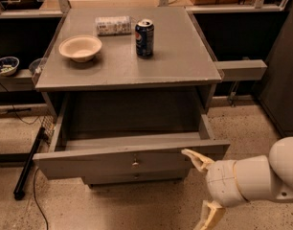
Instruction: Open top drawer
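top drawer (98,161) pulled out; pincer (193,189) spread wide, holding nothing, just beside the drawer front's right end

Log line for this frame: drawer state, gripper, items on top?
top drawer: pulled out | gripper: open, low right by drawer front's right end, off knob | on top: bowl, upright soda can

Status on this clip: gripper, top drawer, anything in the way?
Gripper open, holding nothing, low by the drawer front's right end. Top drawer pulled well out. Nothing seen blocking it.
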You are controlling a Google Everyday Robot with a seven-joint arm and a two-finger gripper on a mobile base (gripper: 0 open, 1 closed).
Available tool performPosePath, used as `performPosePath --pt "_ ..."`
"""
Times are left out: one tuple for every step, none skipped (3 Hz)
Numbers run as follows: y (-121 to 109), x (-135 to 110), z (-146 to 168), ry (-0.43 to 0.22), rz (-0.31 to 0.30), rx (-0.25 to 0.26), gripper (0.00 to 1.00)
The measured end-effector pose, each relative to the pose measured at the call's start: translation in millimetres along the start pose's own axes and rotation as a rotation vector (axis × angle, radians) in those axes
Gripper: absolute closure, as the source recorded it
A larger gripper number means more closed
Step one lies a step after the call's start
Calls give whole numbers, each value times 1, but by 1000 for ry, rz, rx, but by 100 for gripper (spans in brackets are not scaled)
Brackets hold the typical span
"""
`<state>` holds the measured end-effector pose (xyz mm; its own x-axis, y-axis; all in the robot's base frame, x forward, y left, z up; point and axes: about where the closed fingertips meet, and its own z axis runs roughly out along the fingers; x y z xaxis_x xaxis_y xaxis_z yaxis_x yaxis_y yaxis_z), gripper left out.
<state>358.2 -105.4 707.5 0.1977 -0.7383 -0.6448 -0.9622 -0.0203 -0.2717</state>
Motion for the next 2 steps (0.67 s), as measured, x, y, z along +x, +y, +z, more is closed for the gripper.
performPosePath --pt "-26 -10 5 -18 -8 26 0" --pt "-44 -18 14 -24 -23 28 0"
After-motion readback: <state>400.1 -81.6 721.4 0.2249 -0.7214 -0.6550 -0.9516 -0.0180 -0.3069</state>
